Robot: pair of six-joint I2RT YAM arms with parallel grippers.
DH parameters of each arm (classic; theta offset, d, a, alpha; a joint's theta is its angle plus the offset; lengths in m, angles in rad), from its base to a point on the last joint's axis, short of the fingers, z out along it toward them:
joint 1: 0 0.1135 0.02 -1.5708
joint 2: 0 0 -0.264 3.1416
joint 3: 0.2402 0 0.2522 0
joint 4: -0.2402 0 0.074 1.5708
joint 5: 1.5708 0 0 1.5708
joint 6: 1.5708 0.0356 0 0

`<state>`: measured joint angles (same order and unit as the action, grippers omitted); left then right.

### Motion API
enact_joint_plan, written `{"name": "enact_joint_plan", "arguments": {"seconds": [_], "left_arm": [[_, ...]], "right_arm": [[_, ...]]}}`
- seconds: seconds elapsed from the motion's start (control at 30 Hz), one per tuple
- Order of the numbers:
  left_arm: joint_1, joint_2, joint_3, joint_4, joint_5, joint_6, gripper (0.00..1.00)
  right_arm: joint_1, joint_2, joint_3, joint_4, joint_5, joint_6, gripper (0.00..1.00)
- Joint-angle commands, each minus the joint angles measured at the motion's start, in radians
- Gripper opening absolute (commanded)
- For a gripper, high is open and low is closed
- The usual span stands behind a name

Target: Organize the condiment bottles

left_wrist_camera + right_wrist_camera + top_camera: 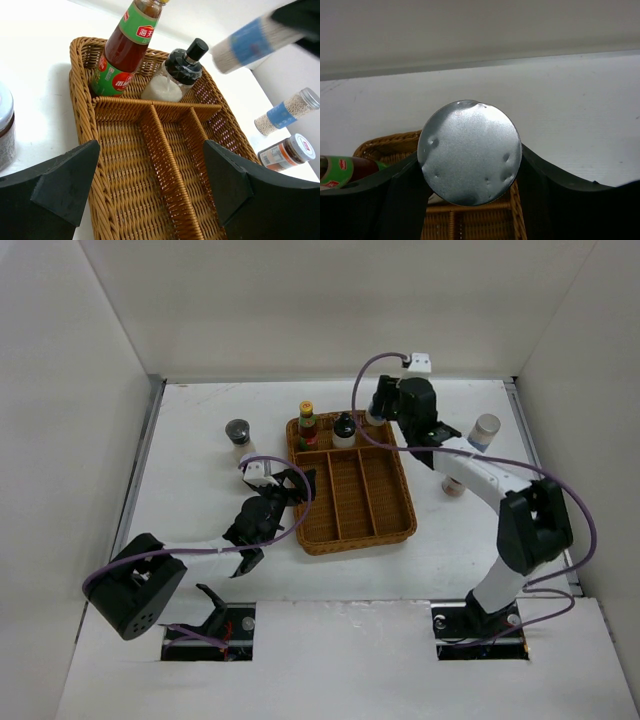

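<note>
We see a white table (200, 450) with a brown wicker tray (400, 525) in its middle, divided into one cross compartment at the far end and three long ones.

The right gripper (470, 170) is clenched around a blue-banded bottle (252, 42), with its fingers on both sides of the round silver lid. This bottle is at the far right corner of the tray. It does not touch the tray.

The left gripper (151, 175) is released, its fingers spread wide, and it grasps nothing. It is over the left rim of the tray and faces the long compartments.

The red sauce bottle (122, 52), with green label and yellow cap, stands in the far cross compartment at its left end. The dark-capped bottle (176, 75) stands just beside it in the same compartment.

A second blue-banded bottle (484, 430) stands on the table, right of the tray and apart from it. A grey-lidded shaker (238, 437) stands on the table, left of the tray near its far corner. A small jar (287, 150) with orange label and white lid is on the table right of the tray, partly hidden under the right arm in the top view.
</note>
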<state>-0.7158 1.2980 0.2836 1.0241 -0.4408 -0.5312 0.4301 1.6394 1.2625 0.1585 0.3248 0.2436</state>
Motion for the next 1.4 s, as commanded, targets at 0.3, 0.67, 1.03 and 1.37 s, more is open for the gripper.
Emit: {"name": "enact_joint_plan", "arguments": {"seconds": [0.3,0.67,1.03,1.37], "left_arm": [[0.011,-0.022,0.009,0.044,-0.006,-0.003,0.84],[0.019,-0.034,0.017,0.03,-0.021,0.003,0.84],[0.034,-0.224,0.11,-0.253,-0.162,0.066,0.87],[0.106,-0.218,0.382,-0.909,-0.331,0.085,0.9]], "right_arm": [[0.048,0.234,0.1,0.092,-0.009,-0.004,0.55],[0.057,0.182,0.041,0.108,0.005,0.014,0.92],[0.065,-0.079,-0.089,0.113,0.043,0.089,0.99],[0.14,-0.443,-0.535,0.197,0.043,0.306,0.23]]}}
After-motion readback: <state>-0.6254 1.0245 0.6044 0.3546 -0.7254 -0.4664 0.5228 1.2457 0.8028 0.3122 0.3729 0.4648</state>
